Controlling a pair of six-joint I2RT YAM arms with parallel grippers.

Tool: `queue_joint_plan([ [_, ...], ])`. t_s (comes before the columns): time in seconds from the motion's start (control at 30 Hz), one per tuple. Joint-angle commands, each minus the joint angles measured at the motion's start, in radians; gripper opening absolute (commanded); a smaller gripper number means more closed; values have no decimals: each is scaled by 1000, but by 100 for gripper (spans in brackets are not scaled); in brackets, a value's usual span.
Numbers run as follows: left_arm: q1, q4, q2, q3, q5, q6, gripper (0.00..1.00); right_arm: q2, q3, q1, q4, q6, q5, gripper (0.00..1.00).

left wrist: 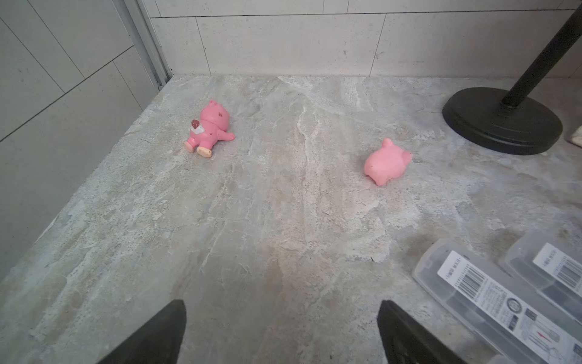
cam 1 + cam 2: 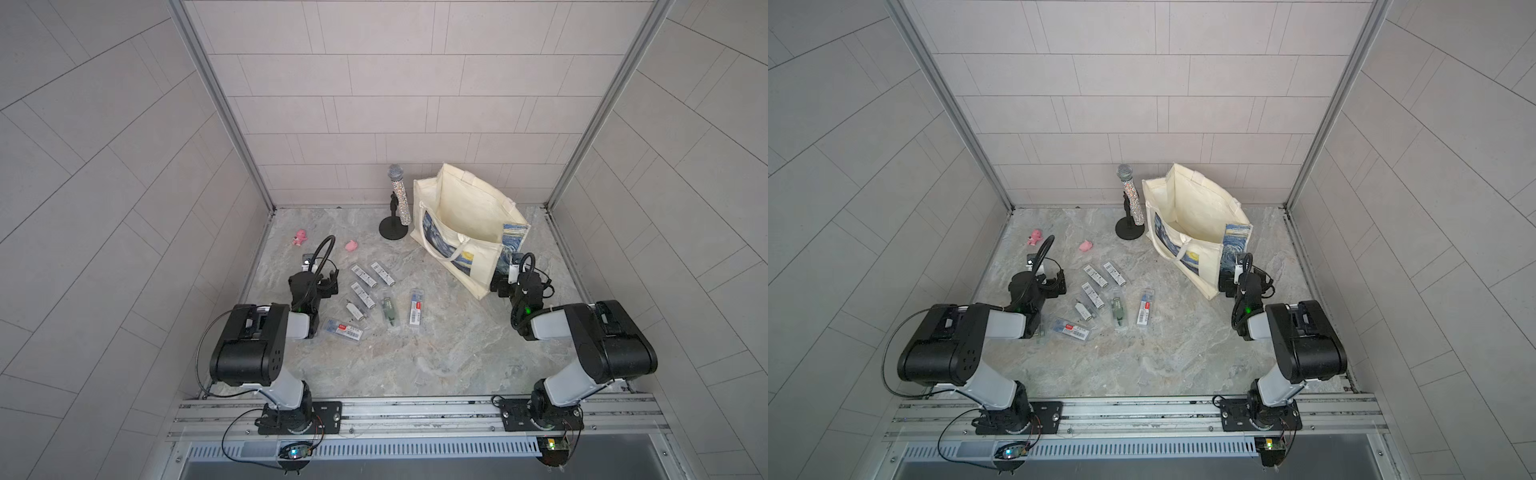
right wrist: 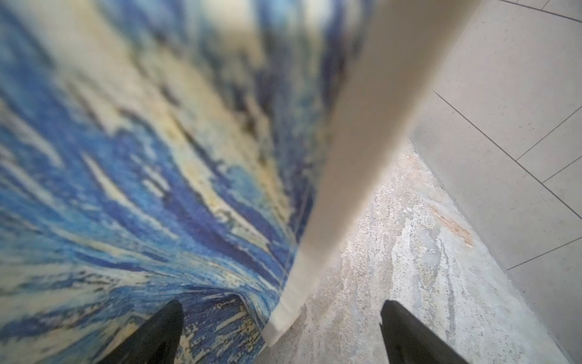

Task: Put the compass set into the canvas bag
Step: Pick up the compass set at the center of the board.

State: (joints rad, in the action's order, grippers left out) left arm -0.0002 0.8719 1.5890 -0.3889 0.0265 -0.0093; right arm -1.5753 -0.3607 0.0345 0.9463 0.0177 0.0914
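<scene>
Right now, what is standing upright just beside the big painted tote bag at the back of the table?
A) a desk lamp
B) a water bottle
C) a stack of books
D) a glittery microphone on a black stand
D: in both top views a glittery microphone rises from a round-based black stand right next to the open canvas bag.

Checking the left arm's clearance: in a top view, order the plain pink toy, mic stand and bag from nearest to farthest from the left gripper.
1. The plain pink toy, just ahead of the left gripper, toward the back wall.
2. The mic stand, farther back and to the right.
3. The bag, farthest, on the right arm's side.
</scene>
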Motion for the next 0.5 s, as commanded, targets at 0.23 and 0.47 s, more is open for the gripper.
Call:
queue_joint_plan([
  [0.23,2,41,-3,-13,-1,-1,100,-3,-5,5,22,-13,11,100],
  [0.47,2,40,-3,-13,0,-1,100,-2,-5,4,22,-13,13,100],
])
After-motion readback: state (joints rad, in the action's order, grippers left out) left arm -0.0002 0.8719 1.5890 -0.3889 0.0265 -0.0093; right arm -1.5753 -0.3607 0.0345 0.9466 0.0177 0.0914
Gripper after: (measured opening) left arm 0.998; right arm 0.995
